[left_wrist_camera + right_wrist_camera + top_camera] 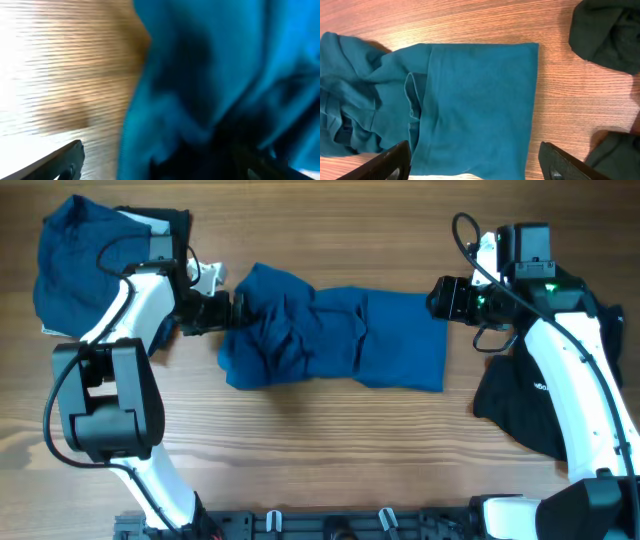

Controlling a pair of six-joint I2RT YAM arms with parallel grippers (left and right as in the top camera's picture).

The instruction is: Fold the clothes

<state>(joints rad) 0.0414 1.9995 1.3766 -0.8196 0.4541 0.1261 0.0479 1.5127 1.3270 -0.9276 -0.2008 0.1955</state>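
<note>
Overhead, a blue shirt lies across the middle of the desk, with an arm at each end. Its right half is flat and squared off, with a straight edge. Its left half is bunched into loose ridges. A blue pile of more clothes sits at the far left corner, and a black garment lies at the right, beneath the right arm and apart from the shirt.

The step in hand looks like the fold of this one shirt. One end seems tidy and the crumpled end has yet to be dealt with. The next move probably calls for the left side to take a firm pinch on the bunched cloth, lift it clear and lay it over the flat half. The right side would need to pin or steady its edge so the whole piece does not drag.

The left gripper is at the shirt's crumpled end. In the left wrist view its fingers stand wide, with blue cloth filling the space between them, though blur hides whether either finger touches it. Nothing is pinched. The right gripper hangs just at the straight right edge. The right wrist view shows its fingers spread wide above the flat cloth, holding nothing.
</note>
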